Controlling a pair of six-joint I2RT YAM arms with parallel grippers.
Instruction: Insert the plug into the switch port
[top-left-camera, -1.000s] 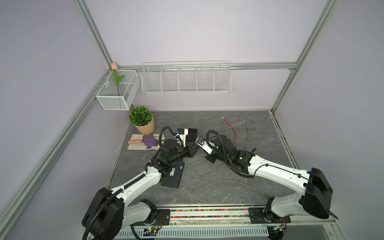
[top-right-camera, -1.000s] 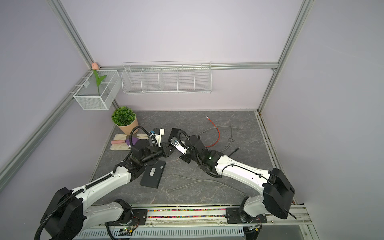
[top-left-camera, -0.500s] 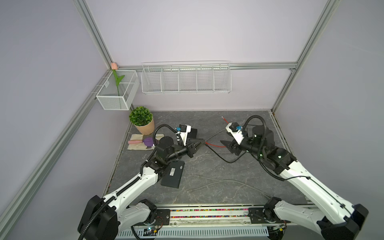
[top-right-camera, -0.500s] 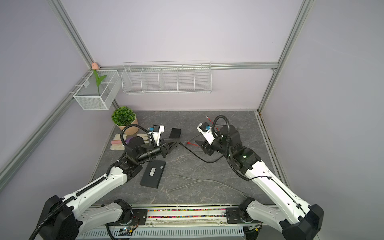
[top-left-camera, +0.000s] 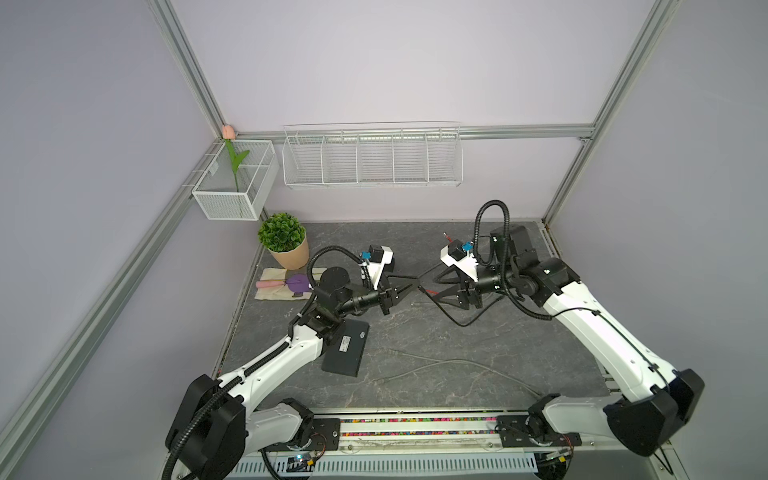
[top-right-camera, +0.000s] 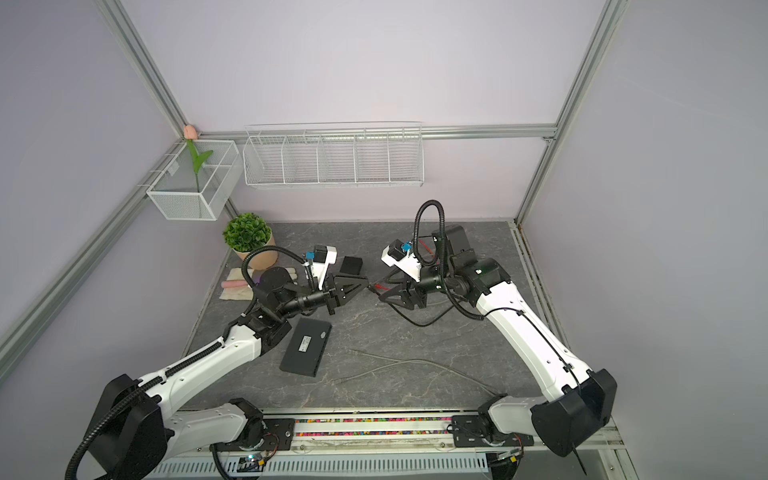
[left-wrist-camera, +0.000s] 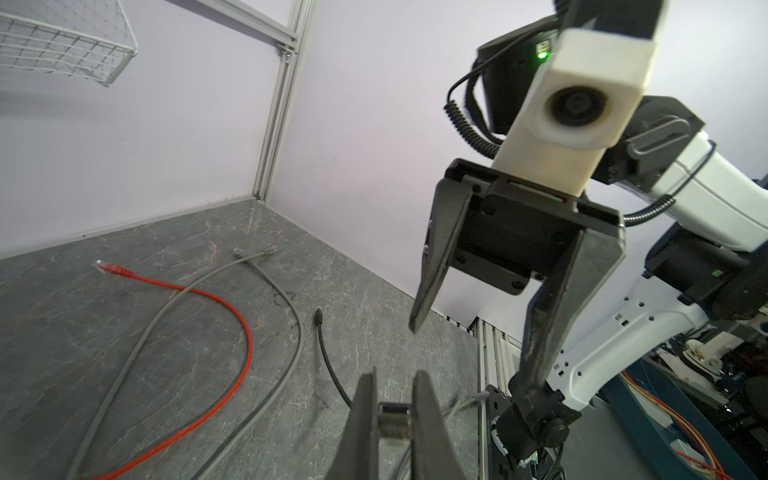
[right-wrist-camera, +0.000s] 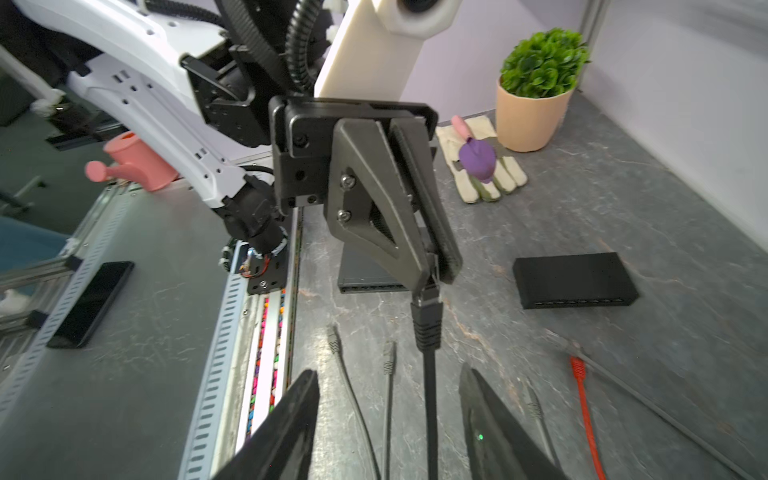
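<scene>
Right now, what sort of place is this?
Probably a robotics lab test cell: silver aluminium frame posts around lilac wall panels, a white left robot arm and white right robot arm, and a flat black network switch and red network cable on the grey marbled tabletop.

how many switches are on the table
2. The front switch lies toward the front left; the back switch sits farther back, nearer the middle. Another could be hidden behind the arms, but none shows.

You find the switch (top-left-camera: 345, 348) left of centre in a top view, on the surface (top-left-camera: 498, 332); the potted plant (top-left-camera: 284, 240) sits above-left of it and a loose cable (top-left-camera: 465, 362) lies to its right.
</scene>
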